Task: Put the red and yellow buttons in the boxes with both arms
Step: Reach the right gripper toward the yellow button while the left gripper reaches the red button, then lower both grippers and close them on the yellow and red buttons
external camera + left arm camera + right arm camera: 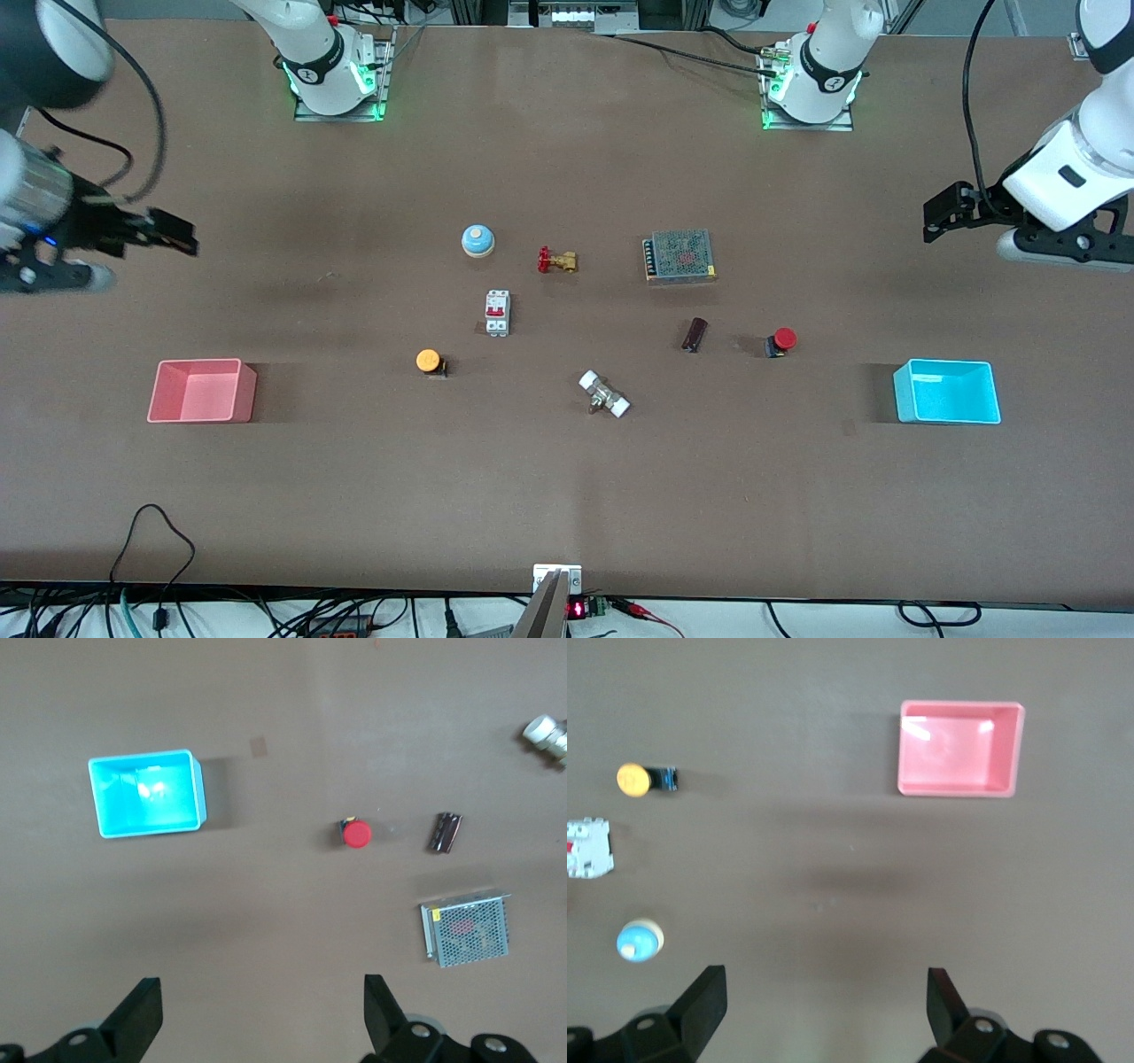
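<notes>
The red button [781, 340] lies on the table toward the left arm's end, beside the cyan box [946, 392]; both show in the left wrist view, the red button [356, 834] and the cyan box [147, 792]. The yellow button [431, 361] lies toward the right arm's end, with the pink box [203, 391] farther out; both show in the right wrist view, the yellow button [635, 780] and the pink box [961, 748]. My left gripper [941, 215] [263, 1010] is open and empty, high over the table's end. My right gripper [173, 234] [826, 1005] is open and empty, high over its end.
A blue dome bell [477, 240], a brass valve with a red handle [557, 260], a white breaker [497, 313], a metal mesh power supply [679, 256], a small dark part [695, 334] and a white-capped fitting [604, 394] lie mid-table.
</notes>
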Robot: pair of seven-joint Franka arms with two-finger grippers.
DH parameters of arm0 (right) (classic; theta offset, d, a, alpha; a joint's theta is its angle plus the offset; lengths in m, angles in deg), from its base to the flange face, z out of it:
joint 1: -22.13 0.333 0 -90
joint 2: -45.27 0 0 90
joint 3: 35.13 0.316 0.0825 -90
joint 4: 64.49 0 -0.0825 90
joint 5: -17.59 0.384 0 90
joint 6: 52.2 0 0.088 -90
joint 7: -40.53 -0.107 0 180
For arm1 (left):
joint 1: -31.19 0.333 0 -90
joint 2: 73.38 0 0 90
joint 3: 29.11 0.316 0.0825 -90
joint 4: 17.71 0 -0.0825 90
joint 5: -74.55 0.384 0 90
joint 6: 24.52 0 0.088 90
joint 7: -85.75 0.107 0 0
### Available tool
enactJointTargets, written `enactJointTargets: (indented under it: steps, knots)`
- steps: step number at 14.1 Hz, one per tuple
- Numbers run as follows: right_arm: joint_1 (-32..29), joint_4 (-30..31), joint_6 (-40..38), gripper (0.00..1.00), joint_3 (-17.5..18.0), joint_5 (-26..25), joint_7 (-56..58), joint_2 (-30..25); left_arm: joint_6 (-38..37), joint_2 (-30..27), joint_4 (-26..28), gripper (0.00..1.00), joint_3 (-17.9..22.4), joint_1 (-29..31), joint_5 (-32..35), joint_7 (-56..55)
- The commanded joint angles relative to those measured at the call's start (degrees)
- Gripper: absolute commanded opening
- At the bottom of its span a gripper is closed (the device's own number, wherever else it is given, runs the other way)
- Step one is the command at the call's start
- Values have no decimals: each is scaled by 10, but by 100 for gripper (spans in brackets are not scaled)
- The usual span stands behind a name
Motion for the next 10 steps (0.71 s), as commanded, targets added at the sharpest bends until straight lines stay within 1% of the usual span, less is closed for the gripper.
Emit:
enactJointTargets:
  steps: [1,3,4,6,8,10]
  knots:
    - [31,-6,35,100,-1,5,-35,33,-37,45,-17,100,4,4,-5,6]
    - [59,-6,69,100,-1,14,-36,65,-33,69,-18,100,-1,-1,-7,4]
    - [75,-6,89,100,-1,32,-41,83,-10,88,-19,100,-3,-7,-12,1]
    - [91,-9,132,100,-1,56,-79,118,53,131,-18,100,-6,-30,-15,-38]
    - [120,-18,171,100,-2,57,-93,157,115,167,-18,100,-7,-53,-15,-68]
    - [138,-30,194,100,-2,56,-102,194,173,197,-17,100,-7,-68,-14,-72]
